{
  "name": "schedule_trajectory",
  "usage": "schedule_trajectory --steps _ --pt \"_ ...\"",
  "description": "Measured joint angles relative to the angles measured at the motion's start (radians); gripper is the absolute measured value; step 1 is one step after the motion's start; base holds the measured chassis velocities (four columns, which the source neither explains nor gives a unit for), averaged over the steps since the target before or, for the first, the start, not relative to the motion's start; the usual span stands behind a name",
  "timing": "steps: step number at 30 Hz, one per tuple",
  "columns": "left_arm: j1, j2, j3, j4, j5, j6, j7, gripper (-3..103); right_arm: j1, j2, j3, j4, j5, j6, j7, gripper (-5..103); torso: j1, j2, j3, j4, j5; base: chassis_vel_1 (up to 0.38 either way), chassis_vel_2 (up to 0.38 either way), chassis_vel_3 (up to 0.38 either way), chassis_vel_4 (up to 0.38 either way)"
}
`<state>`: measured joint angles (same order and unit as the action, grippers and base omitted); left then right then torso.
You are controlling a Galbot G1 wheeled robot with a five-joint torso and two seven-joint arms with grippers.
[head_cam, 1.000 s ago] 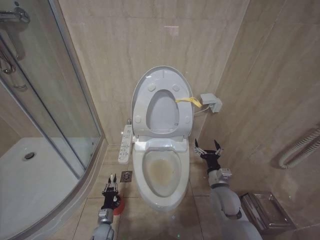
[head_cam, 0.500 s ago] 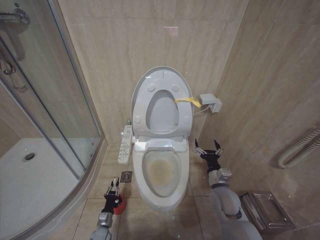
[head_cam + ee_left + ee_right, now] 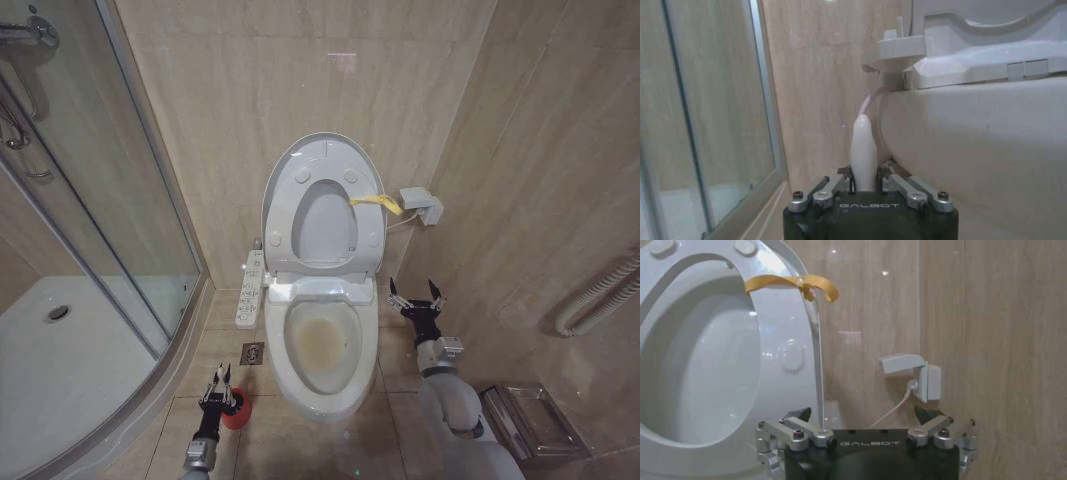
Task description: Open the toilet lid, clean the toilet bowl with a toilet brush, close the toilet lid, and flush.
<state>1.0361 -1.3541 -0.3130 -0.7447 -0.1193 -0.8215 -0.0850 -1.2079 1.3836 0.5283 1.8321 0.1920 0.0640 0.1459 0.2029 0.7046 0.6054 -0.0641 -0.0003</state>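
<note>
Tiled bathroom, left gripper [image 3: 217,382] lower now, clasping toilet brush [image 3: 863,150]

Your head view looks down from high up, facing the tiled wall, taking in the whole toilet bowl [image 3: 322,345] and raised toilet lid [image 3: 322,205] from a distance. Your left wrist view sits low beside the toilet bowl [image 3: 973,160], close, facing the wall. Your right wrist view looks up closely at the toilet lid [image 3: 720,350], sharing its yellow tab [image 3: 790,284] with your head view.
</note>
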Motion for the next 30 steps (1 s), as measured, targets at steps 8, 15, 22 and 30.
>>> schedule_trajectory --steps 8,15,22,30 --pt "0.026 0.000 -0.013 -0.034 0.058 0.018 -0.072 18 0.000 0.000 0.000 0.000 0.000 0.000 0.000 100 0.000 0.000 0.000 -0.0001 0.0000 0.000 0.000 0.000 0.000" --pt "0.097 0.009 -0.022 -0.168 0.080 0.060 -0.131 44 0.000 0.000 0.000 0.000 0.000 0.000 0.000 100 0.000 0.000 0.000 -0.0001 0.0005 0.000 0.000 0.000 0.000" --pt "0.234 0.028 -0.056 -0.405 0.088 0.097 -0.164 72 0.000 0.000 0.000 0.000 0.000 0.000 0.000 100 0.000 0.000 0.000 0.0000 0.0000 0.000 0.000 0.000 0.000" --pt "0.393 0.059 -0.119 -0.795 0.087 0.180 -0.201 97 0.000 0.000 0.000 0.000 0.000 0.000 0.000 100 0.000 0.000 0.000 -0.0001 0.0004 0.000 0.000 0.000 0.000"
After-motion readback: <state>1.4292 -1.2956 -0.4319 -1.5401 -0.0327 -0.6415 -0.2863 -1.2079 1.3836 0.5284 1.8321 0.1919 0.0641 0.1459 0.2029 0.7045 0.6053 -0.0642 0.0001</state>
